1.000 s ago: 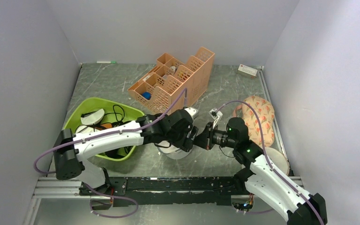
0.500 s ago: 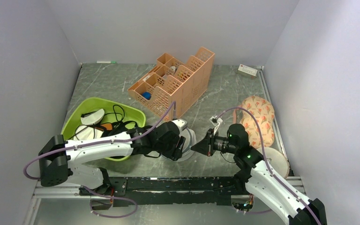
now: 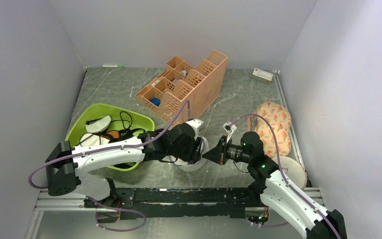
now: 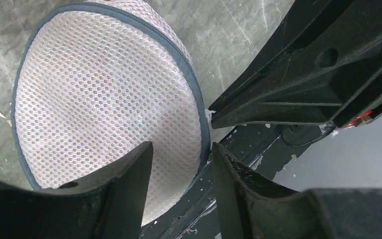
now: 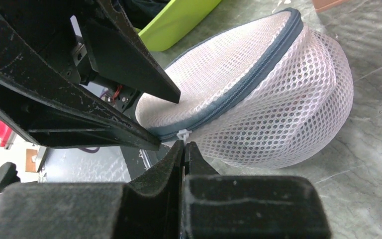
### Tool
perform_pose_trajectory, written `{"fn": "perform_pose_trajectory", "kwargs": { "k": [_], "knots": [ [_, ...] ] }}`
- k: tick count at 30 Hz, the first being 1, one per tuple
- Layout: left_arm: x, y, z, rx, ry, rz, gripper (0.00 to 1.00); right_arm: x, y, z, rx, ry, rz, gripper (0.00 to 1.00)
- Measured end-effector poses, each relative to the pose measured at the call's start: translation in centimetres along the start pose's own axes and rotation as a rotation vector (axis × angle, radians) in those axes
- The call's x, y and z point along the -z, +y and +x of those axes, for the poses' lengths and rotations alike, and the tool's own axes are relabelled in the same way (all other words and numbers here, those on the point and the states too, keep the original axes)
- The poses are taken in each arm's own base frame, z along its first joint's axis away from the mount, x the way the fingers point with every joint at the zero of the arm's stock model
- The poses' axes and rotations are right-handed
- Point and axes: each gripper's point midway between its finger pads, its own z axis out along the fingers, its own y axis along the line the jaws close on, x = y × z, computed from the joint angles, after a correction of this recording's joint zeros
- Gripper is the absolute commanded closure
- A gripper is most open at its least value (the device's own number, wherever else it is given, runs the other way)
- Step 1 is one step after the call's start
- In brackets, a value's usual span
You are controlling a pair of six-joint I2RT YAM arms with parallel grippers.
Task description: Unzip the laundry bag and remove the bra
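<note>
Top external view shows pale lilac walls boxing in a grey-green marbled table [image 3: 114, 89]. Landmark: the peach slotted organizer [image 3: 185, 85] toward the back. Nearer than it and to the left sits a lime green bin [image 3: 87, 115]; to its right lies a cream floral cloth [image 3: 274, 124]. Directly in front of it, near the front edge, the laundry bag [image 5: 268, 94] rests zipped. The left gripper [image 4: 181, 174] straddles its rim, jaws apart. The right gripper [image 5: 184, 149] has jaws together at the white zipper pull [image 5: 181, 134].

pale walls [image 3: 25, 59], grey marbled table [image 3: 114, 87]
</note>
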Motion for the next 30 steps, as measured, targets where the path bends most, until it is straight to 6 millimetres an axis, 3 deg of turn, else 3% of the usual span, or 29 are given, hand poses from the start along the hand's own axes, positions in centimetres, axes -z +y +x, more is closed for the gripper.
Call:
{"fn": "perform_pose_trajectory", "kwargs": {
  "k": [9, 13, 18, 30],
  "knots": [
    [-0.5, 0.2, 0.1, -0.013, 0.008, -0.014, 0.76, -0.4, -0.8, -0.8, 0.019, 0.007, 0.054, 1.0],
    [-0.5, 0.1, -0.1, -0.015, -0.002, -0.007, 0.84, -0.2, -1.2, -1.9, 0.038, -0.012, 0.101, 1.0],
    [-0.6, 0.0, 0.0, -0.023, -0.003, 0.002, 0.93, 0.1, -2.9, -2.9, 0.037, -0.033, 0.225, 1.0],
    [-2.3, -0.3, 0.7, -0.017, 0.021, 0.034, 0.93, -0.4, -8.0, -4.1, -0.024, 0.037, 0.441, 1.0]
  ]
}}
